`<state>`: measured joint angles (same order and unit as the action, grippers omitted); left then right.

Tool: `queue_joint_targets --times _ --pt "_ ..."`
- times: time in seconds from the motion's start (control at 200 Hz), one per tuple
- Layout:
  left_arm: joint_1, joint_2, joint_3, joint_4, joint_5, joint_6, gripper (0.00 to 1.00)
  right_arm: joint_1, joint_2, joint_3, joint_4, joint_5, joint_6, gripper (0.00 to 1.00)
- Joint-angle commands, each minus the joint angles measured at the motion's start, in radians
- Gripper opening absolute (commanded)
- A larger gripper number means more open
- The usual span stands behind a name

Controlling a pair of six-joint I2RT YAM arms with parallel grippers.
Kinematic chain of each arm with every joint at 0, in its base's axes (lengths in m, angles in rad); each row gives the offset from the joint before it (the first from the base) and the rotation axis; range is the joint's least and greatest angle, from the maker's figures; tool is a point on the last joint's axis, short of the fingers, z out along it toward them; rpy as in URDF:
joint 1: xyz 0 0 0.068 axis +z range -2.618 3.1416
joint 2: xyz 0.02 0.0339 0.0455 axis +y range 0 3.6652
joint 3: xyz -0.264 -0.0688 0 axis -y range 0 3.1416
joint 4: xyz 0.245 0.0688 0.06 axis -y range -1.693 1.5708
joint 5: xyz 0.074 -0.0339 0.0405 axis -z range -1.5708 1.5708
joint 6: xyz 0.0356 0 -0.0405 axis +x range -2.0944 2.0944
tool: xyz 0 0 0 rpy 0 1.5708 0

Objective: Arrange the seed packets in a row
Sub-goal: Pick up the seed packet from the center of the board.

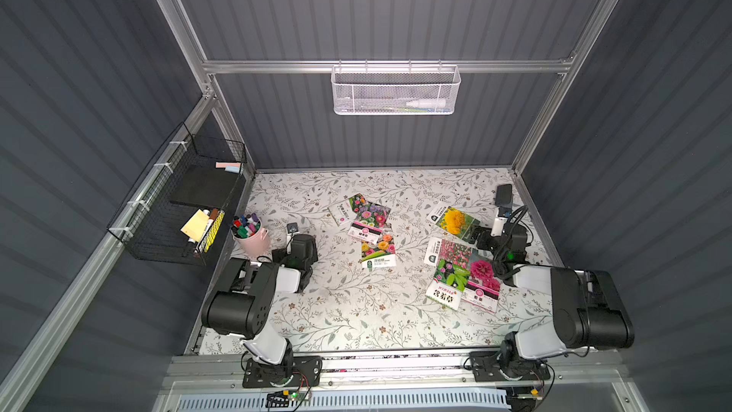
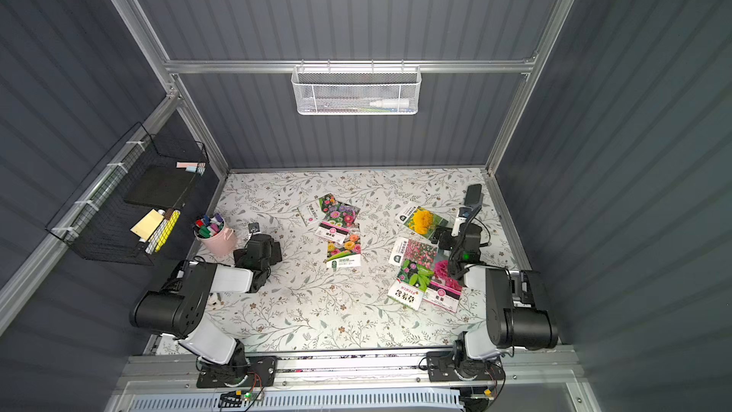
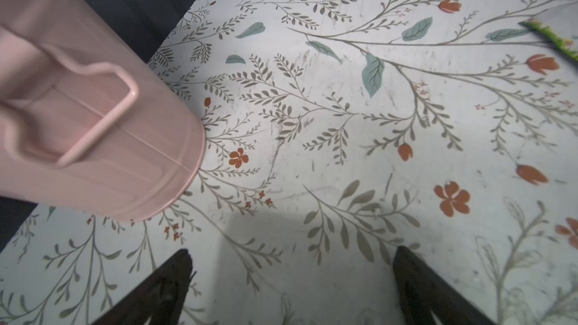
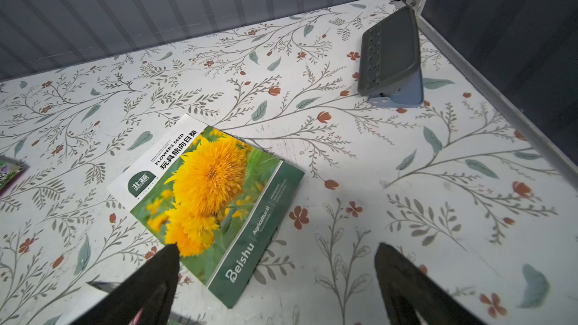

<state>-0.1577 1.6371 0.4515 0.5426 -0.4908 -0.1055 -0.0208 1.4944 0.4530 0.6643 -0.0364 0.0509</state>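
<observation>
In a top view's right half, the sunflower seed packet (image 1: 451, 220) lies diagonally; the right hand (image 1: 474, 234), wide and empty, hovers at its lower-right end.

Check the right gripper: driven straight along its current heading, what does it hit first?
Likely the sunflower seed packet: right gripper is open, one finger over its edge, the other over bare table. Depth unclear.

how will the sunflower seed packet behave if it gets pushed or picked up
The sunflower packet lies flat against the table, so its edge is probably hard to get under. Its smooth printed face suggests it may slide when pushed. It looks thin, so likely light and apt to bend if pinched at one corner.
</observation>
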Motion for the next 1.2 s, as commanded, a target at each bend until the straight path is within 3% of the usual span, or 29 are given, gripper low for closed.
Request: queue_joint_targets --times 0.0,0.905,1.055,1.135,1.196 --pt "0.001 0.072 -0.065 -0.303 0.011 0.056 1.0 -0.005 -0.003 0.01 0.0 -0.01 -0.021 0.99" --pt "-0.01 0.072 -0.075 -0.286 -0.013 0.06 0.99 -0.006 -0.001 0.013 -0.001 -0.011 -0.019 0.99" --pt "0.042 0.063 -0.046 -0.361 0.092 0.034 0.99 -0.016 -0.003 0.009 0.003 -0.032 -0.017 0.99" --pt "0.043 0.057 -0.045 -0.373 0.075 0.026 0.99 -0.014 -0.009 0.021 0.031 -0.035 -0.057 0.99" --pt "0.042 0.03 -0.025 -0.427 0.068 0.032 1.0 -0.014 -0.048 0.098 -0.117 -0.039 -0.063 0.99"
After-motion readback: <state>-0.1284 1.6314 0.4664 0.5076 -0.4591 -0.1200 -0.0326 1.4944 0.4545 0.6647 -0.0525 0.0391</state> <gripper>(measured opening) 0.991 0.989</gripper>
